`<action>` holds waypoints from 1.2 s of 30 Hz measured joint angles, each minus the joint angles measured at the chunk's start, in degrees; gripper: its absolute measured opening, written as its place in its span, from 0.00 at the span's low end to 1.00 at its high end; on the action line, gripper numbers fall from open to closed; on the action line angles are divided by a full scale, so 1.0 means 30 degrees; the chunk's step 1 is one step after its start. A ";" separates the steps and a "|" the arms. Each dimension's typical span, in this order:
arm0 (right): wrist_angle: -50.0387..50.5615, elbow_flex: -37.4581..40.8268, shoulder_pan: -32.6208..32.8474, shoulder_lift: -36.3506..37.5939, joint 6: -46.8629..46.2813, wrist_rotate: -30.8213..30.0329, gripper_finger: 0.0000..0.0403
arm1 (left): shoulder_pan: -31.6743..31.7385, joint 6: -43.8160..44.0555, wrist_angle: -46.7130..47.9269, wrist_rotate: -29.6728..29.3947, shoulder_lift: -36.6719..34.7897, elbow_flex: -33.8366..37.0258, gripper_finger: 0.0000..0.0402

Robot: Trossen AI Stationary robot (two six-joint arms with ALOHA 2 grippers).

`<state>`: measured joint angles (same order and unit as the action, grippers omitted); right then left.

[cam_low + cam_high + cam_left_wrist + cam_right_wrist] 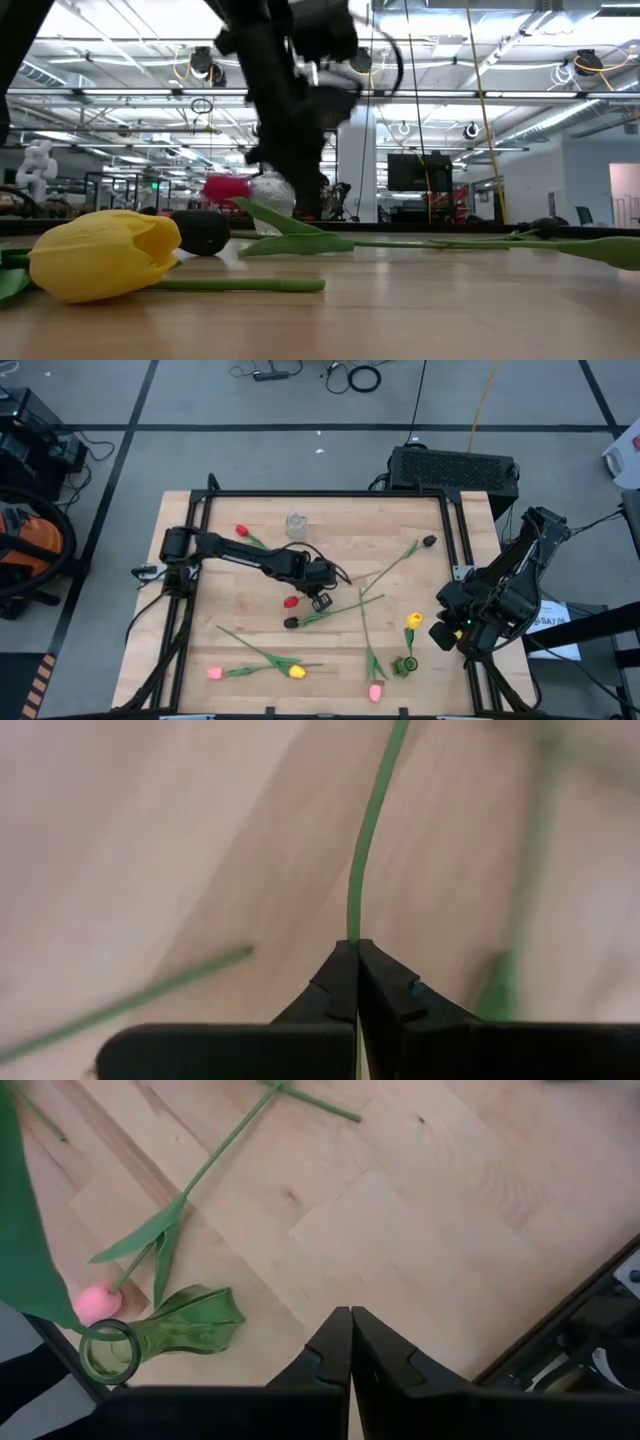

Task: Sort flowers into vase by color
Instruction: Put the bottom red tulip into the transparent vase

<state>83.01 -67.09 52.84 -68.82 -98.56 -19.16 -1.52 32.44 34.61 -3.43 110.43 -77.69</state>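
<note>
My left gripper (pixel 321 600) is over the middle of the table, shut on the stem of a red tulip (pixel 291 601). The low view shows this tulip's head (pixel 228 187) above the tabletop. A dark tulip (pixel 291 622) lies just nearer. My right gripper (pixel 455 626) is shut and holds nothing, at the table's right edge. A yellow tulip (pixel 413 620) reaches with its stem to the mouth of a green vase (pixel 405 665). A clear glass vase (pixel 296 524) stands toward the far edge. The other tulips lie flat on the wood. My left gripper pinches the red tulip's thin green stem (pixel 352 923) between its two fingertips (pixel 340 970). The stem runs straight on from the tips, along the fingers. The flower is lifted off the table, with its head out to the table's left of the gripper.
A red tulip (pixel 241 531) lies at the far left and a dark tulip (pixel 429 541) at the far right. A pink (pixel 214 673), a yellow (pixel 297 672) and another pink tulip (pixel 375 692) lie along the near edge. A black frame (pixel 455 530) borders the table.
</note>
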 joint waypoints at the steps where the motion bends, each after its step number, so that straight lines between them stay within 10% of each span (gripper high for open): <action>1: 0.0072 0.0000 0.0000 0.0061 -0.0022 0.0000 0.00 | 0.0000 -0.0017 0.0661 -0.0084 -0.0387 -0.0210 0.00; 14: 0.2362 -0.0603 -0.0666 0.1878 0.0098 0.0090 0.00 | -0.0036 0.0585 0.5712 0.0360 -0.5307 -0.1320 0.00; 24: 0.1791 -0.4904 -0.5067 0.1931 0.7021 -0.7582 0.00 | -0.0396 0.1066 0.9028 0.0183 -0.7606 -0.1325 0.00; 36: -1.7314 -0.7089 -1.0330 -0.2414 2.7372 -0.4661 0.00 | -0.0415 0.0438 1.4527 0.1652 -0.8554 -0.1333 0.00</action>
<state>31.07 -88.36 21.85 -76.06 -16.44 -33.14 -2.76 33.75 78.19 1.53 84.77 -81.69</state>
